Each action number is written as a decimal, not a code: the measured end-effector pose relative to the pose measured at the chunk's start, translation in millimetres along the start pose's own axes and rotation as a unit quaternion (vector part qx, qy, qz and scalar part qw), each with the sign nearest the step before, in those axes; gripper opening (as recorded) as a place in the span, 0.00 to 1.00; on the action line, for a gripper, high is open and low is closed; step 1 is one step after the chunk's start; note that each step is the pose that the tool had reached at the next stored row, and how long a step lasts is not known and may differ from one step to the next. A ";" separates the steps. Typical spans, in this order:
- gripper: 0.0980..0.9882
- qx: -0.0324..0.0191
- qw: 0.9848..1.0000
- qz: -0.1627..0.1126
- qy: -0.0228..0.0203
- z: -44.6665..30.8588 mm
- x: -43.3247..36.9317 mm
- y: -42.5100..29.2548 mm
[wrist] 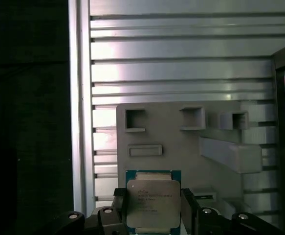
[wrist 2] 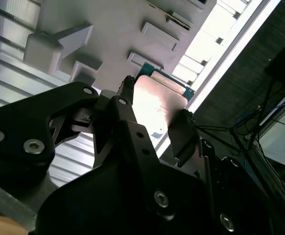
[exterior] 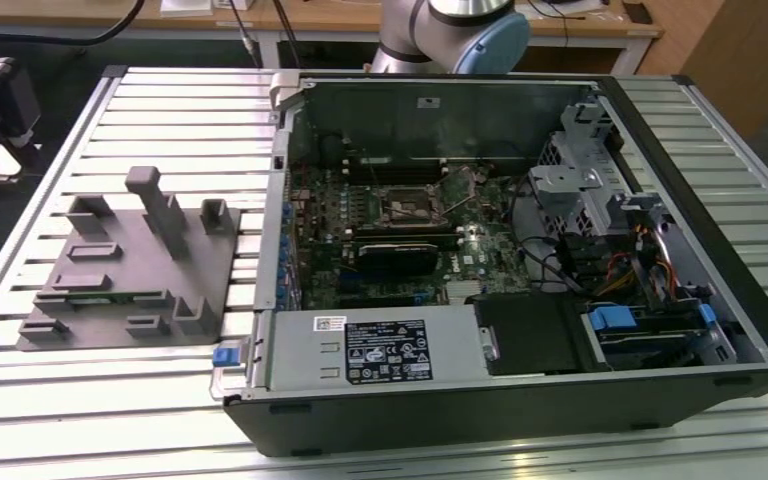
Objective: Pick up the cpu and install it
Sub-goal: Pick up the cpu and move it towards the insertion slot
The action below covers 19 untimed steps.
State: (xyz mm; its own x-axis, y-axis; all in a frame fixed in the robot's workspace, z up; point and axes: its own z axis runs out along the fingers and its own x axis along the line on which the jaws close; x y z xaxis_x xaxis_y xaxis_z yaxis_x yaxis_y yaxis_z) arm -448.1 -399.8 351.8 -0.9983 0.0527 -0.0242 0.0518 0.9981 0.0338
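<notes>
Gripper [wrist: 153, 196] clenched on the cpu [wrist: 153, 208] by two opposite edges, silver top showing in both wrist views, held over the grey fixture [wrist: 181, 147] on the slatted table [wrist: 181, 73], open computer case [exterior: 491, 250] just beside.

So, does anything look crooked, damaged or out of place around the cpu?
Nothing stands out. The cpu sits squarely between the fingers of the end effector, its edges in line with the grey fixture beyond it. The fixture lies flat on the slatted table, and the computer case beside it stands open.
</notes>
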 end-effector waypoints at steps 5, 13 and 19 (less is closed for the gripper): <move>0.49 0.000 1.000 0.000 0.000 -4.3 -0.1 0.2; 0.49 0.000 1.000 0.000 -0.001 -19.1 -0.5 1.0; 0.49 0.000 1.000 0.000 -0.001 -37.5 -0.9 2.3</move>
State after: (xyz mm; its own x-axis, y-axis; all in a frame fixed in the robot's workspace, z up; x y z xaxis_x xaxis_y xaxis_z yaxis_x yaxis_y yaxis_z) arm -448.1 -398.9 389.3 -0.9983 0.0527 -0.0259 0.0518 0.9981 0.0339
